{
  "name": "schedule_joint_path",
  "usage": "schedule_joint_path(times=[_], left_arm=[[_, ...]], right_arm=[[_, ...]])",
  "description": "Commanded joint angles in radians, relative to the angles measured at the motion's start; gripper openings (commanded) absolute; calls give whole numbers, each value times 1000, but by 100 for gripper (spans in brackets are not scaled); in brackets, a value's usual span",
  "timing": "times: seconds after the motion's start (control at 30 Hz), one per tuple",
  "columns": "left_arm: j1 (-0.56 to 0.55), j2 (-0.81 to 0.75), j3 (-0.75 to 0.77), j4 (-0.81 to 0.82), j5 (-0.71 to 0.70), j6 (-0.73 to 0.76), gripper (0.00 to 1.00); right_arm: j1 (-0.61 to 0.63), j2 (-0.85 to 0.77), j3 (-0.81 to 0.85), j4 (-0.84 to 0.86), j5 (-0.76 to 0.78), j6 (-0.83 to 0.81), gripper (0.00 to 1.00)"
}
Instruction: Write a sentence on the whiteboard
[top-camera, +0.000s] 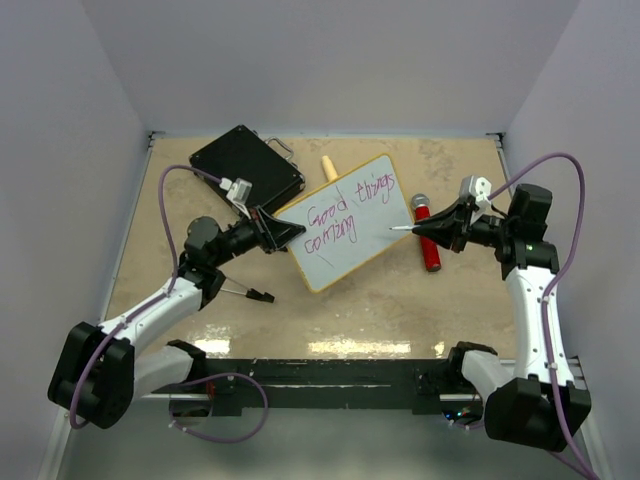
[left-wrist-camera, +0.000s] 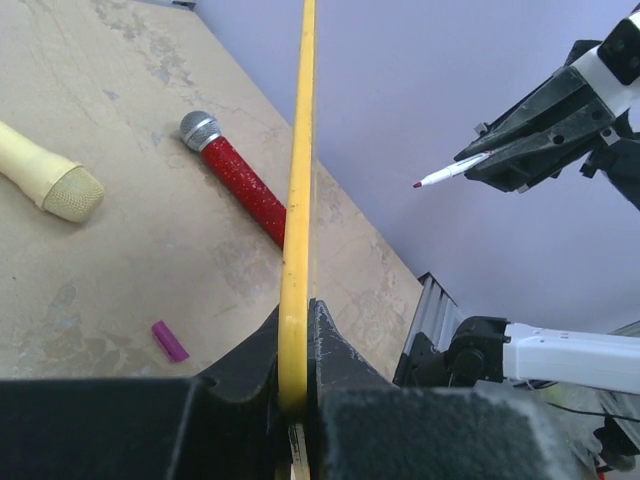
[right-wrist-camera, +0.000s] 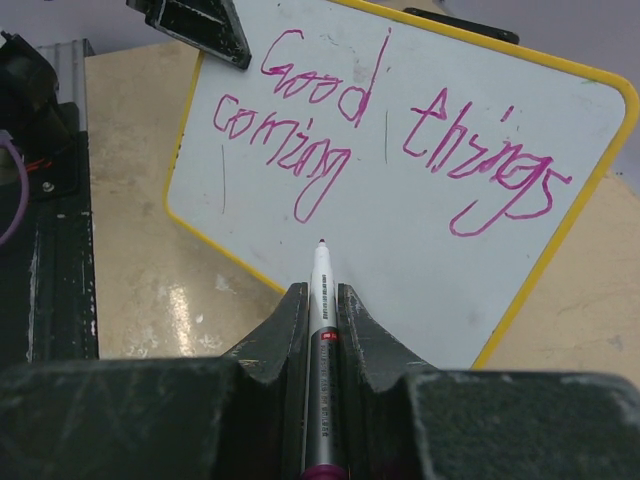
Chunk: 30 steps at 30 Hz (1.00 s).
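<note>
The whiteboard (top-camera: 350, 235) has a yellow frame and is held tilted above the table. My left gripper (top-camera: 290, 231) is shut on its left edge; the left wrist view shows the yellow frame (left-wrist-camera: 298, 180) edge-on between the jaws. Magenta words (right-wrist-camera: 390, 130) read "Good things" over "coming". My right gripper (top-camera: 428, 229) is shut on a white marker (right-wrist-camera: 320, 300), its tip pointing at the board's lower blank area, a little off the surface. The marker also shows in the left wrist view (left-wrist-camera: 450, 171).
A black case (top-camera: 245, 165) lies at the back left. A red microphone (top-camera: 427, 235) lies under my right gripper and a cream microphone (left-wrist-camera: 45, 175) behind the board. A magenta marker cap (left-wrist-camera: 170, 341) lies on the table. White walls enclose the table.
</note>
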Motion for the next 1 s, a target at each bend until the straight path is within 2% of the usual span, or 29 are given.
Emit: schedule_joint_path(times=[0.0,0.27,0.63,0.97], left_arm=[[4,-55,-14,239,-37,-87,0],[4,-75,-66,291,-43,-121,0],[4,-167,-106,263,-19,-142,0],[2,-124,-123,385,12,-197,0]], right_arm=[[-6,-3,-3,27,-54,14,0],[-6,-3,-4,19,-63,9,0],[-6,-10,-9,21,-94,6,0],[-4,-3,-9,15,-103,2,0]])
